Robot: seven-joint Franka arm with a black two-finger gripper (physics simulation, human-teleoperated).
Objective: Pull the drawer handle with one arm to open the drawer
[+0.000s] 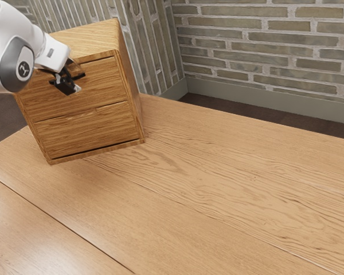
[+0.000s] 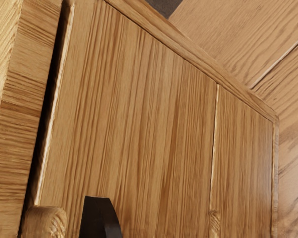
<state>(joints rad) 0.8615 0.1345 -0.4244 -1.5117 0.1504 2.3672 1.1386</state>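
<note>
looking first across the worktop (image 1: 218, 200), with oak planks running wide from the near edge. finding the cabinet (image 1: 97, 37) standing toward the exterior view's left, at the worktop's far side, close to a brick wall (image 1: 264, 40) and turned at an angle to it. counting two drawers stacked in its front: the top drawer (image 1: 100, 86) and, under it, the lower drawer (image 1: 86, 130), sitting flush in the frame. following the white arm (image 1: 11, 57) coming in from the exterior view's left and reaching across the top drawer's front. placing the black tool (image 1: 65, 86) right at the handle (image 1: 75, 71), a wooden bar sitting high on the top drawer, just under the cabinet's top board. not managing to tell the tool's state, clenched on the handle or released, with the contact lost in shadow.

from the wrist, looking down the top drawer's front (image 2: 139, 124) toward the lower drawer (image 2: 243, 168) and the worktop (image 2: 228, 34) beyond. catching the handle's rounded wooden end (image 2: 44, 221) close under the hand. noticing a dark gap running between the top drawer's front and the cabinet's thick top board, without being able to tell a drawer drawn out a little from a drawer fully in.
</note>
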